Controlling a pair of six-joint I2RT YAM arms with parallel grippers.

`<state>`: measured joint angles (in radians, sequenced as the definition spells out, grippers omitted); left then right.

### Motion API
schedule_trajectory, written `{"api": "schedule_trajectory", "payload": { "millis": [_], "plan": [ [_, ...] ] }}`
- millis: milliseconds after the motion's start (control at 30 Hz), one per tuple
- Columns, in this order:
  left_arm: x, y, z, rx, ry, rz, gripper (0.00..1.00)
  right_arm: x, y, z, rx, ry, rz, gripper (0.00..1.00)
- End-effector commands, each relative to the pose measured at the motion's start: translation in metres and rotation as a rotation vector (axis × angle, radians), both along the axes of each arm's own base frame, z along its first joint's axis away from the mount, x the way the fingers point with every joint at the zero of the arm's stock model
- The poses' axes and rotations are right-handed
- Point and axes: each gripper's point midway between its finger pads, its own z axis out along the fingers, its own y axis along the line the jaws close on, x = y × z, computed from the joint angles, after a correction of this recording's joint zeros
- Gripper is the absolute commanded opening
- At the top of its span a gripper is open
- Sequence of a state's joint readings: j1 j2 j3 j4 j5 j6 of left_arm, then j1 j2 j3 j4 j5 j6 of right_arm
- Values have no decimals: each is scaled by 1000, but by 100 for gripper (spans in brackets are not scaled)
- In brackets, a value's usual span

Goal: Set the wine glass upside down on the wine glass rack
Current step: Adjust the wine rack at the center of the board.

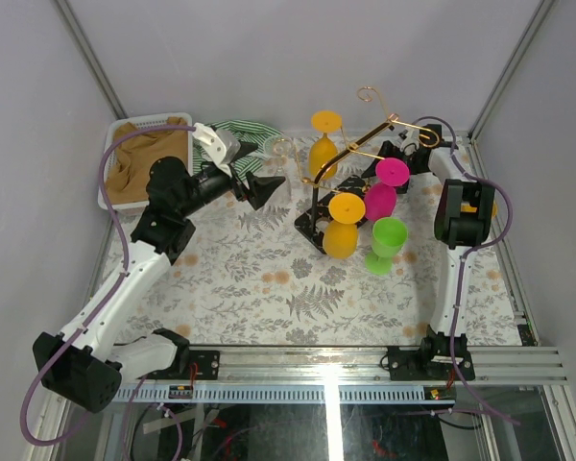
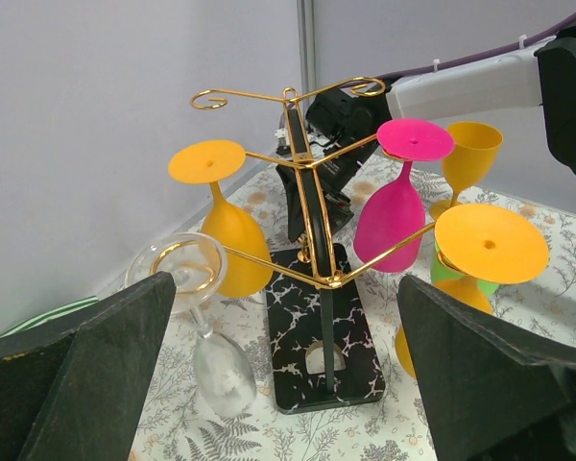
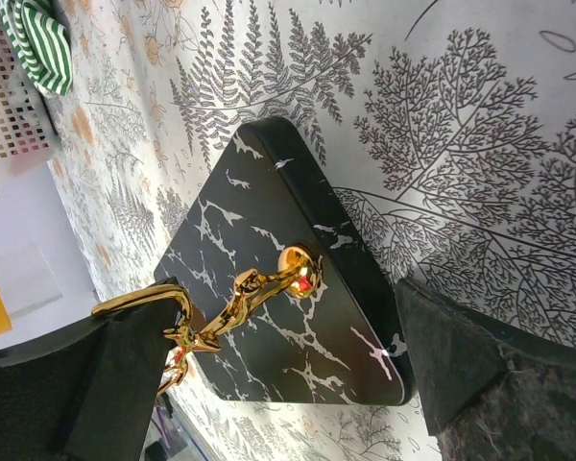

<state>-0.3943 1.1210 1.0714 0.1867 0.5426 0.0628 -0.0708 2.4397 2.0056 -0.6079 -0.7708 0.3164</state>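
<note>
Left claw (image 1: 257,187) gapes wide, right claw (image 3: 283,307) just as wide, both empty! One gold wine glass rack (image 2: 312,221) stands mid-bench (image 1: 269,279). Hanging upside down: one clear wine glass (image 2: 216,370), two orange glasses (image 2: 235,252), one pink glass (image 2: 389,216). Standing on the bench: one green glass (image 1: 388,237), one orange goblet (image 2: 470,154).
</note>
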Motion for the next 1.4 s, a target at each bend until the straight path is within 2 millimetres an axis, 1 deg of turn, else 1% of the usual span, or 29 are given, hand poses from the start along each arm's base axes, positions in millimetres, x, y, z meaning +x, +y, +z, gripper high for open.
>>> {"api": "schedule_trajectory", "payload": {
  "millis": [0,133,233,300,400,500,667,767,867,967,1067,1133,1367],
  "plan": [
    [-4,-2,32,-41,-85,-11,100,12,-41,-16,-136,-20,-77,99],
    [-2,-3,30,-38,-81,-13,100,10,-41,-10,-165,-47,-50,100],
    [-1,-4,30,-38,-84,-17,100,8,-42,-8,-234,-60,-28,100],
    [-1,-5,30,-38,-84,-22,100,9,-48,-7,-297,-74,-28,100],
    [0,-6,30,-39,-85,-23,100,9,-63,-6,-386,-84,-46,99],
    [0,-7,29,-36,-82,-28,100,9,-73,-7,-443,-87,-66,99],
    [1,-8,31,-34,-76,-36,100,6,-76,-11,-454,-78,-74,99],
    [1,-9,31,-37,-74,-37,100,4,-74,-15,-444,-73,-66,99],
    [2,-10,30,-46,-68,-43,100,0,-71,-23,-429,-59,-58,99],
    [2,-11,32,-65,-75,-44,100,-2,-65,-29,-383,-57,-59,99],
    [6,-15,37,-83,-96,-60,100,-1,-60,-33,-348,-58,-65,99],
    [12,-22,37,-65,-119,-82,100,-1,-59,-33,-343,-57,-66,99],
    [42,-53,39,38,-232,-125,100,-2,-60,-32,-352,-59,-62,99]
  ]
}}
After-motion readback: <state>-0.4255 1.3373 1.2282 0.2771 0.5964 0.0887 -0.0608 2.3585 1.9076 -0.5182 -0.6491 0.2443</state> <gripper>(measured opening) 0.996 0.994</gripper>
